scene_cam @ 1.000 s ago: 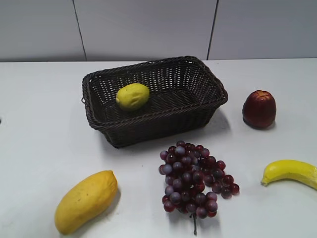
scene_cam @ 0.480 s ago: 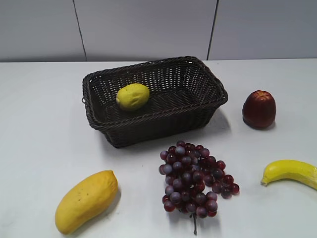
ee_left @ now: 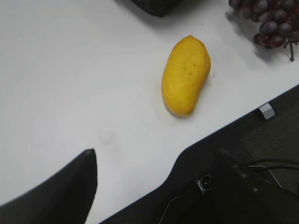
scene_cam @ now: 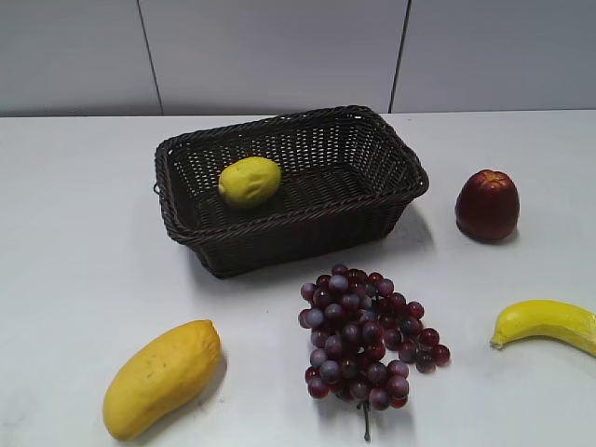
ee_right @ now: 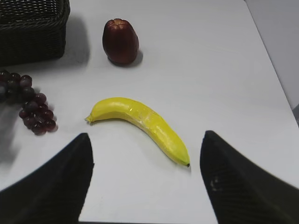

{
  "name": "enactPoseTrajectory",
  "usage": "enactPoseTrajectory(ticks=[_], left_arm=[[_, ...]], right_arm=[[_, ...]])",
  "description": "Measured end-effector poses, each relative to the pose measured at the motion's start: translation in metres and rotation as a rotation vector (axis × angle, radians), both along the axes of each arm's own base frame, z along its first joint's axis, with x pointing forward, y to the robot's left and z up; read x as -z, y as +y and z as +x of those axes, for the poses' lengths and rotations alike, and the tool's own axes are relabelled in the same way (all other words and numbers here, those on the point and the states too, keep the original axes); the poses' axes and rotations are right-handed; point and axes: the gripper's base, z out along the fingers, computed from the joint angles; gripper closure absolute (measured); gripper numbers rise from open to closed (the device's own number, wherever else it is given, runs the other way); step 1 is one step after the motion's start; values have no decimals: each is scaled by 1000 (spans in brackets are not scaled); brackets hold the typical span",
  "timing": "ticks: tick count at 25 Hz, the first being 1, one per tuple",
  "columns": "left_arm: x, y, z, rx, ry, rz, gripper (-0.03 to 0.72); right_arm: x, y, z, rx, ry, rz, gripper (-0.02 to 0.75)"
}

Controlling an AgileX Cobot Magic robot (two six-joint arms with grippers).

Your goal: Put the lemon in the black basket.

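The lemon [scene_cam: 250, 181] lies inside the black basket [scene_cam: 372, 216], toward its left end. Both grippers, left [ee_left: 156, 186] and right [ee_right: 147, 179], hang wide apart, empty, well away from it.

No readable text, labels, brand marks, numbers or signs showed anywhere in the three views.
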Motion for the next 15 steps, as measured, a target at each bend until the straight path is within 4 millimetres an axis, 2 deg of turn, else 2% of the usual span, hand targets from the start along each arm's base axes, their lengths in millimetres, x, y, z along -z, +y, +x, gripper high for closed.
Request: enactPoseTrajectory(ticks=[9,15], left_arm=[[-1,0,-1,2,-9,-11,131],[-4,9,-16,-105,-127,-67,131]], right_arm=[[0,0,0,0,0,0,155],[0,0,0,0,0,0,155]])
